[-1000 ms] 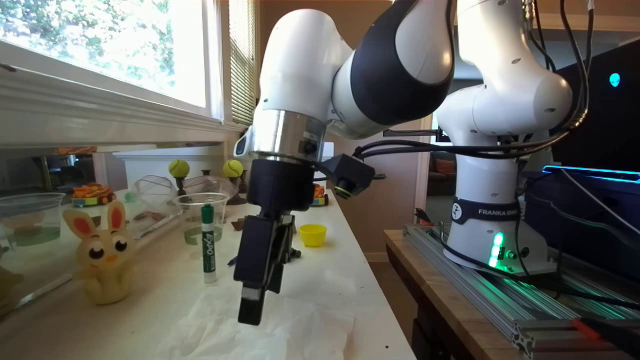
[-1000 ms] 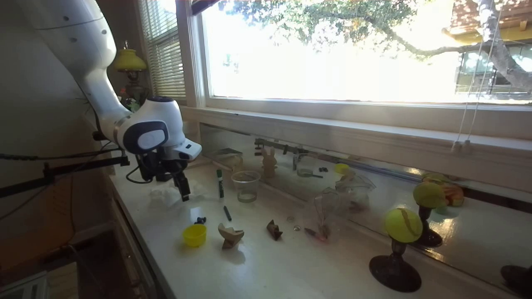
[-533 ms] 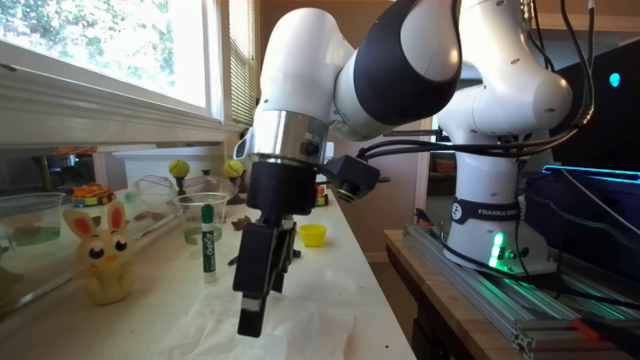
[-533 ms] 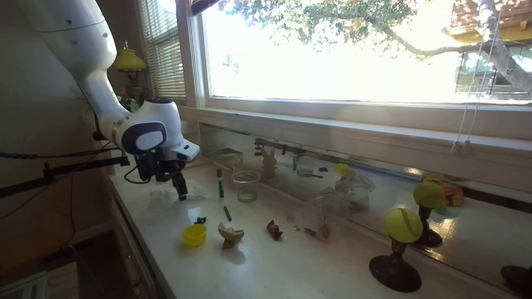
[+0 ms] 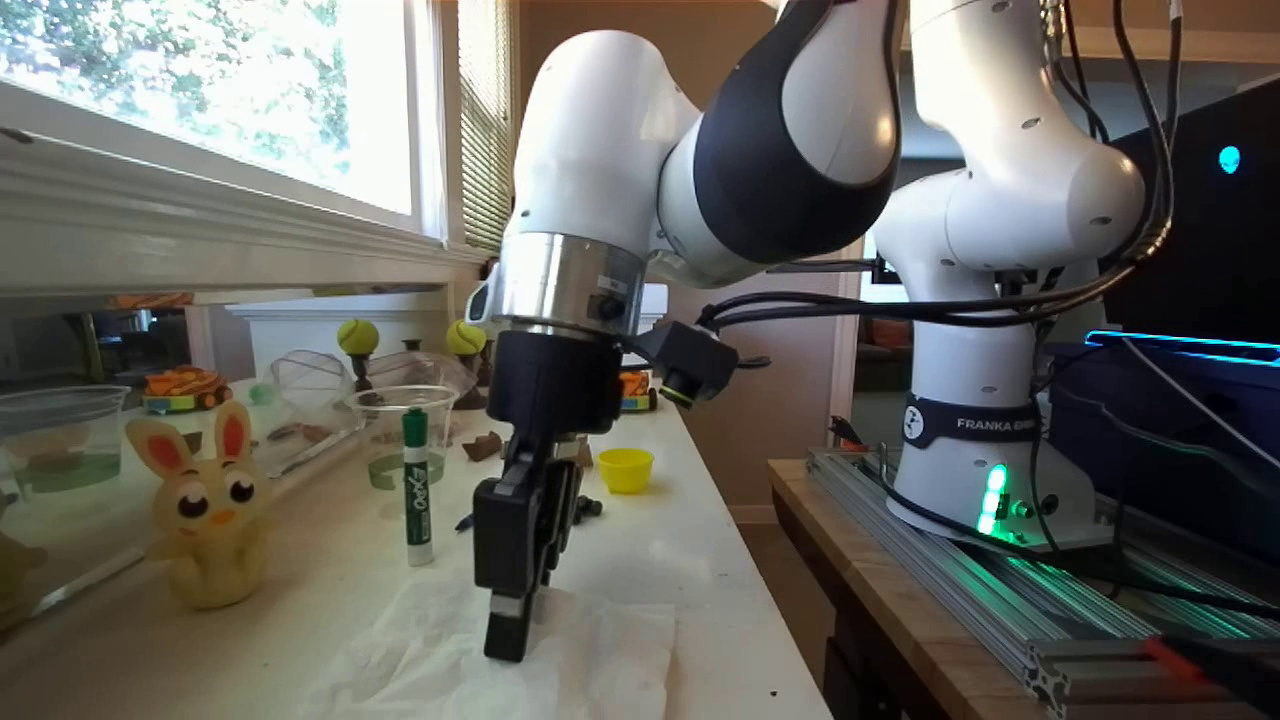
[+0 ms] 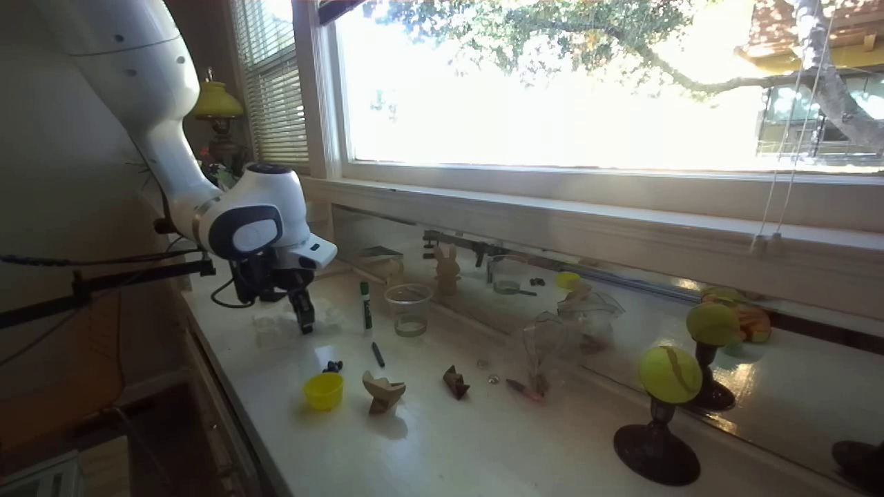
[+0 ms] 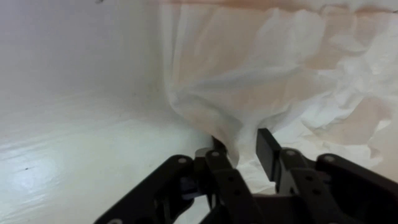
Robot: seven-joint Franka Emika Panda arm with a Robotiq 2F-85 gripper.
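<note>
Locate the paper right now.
In an exterior view, the paper lies at the bottom, mostly left of centre, by the fingers, in front of the marker; it fills much of the wrist view's right half.

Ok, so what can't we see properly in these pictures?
Paper: in an exterior view, the bottom edge cuts it off.
Gripper: in the wrist view, a fold of the paper partly covers one fingertip, and it looks blurry.
Orange toy: in an exterior view, the gripper's black body hides part of it.
Small dark things by the yellow cup: in an exterior view, too small to name.
</note>
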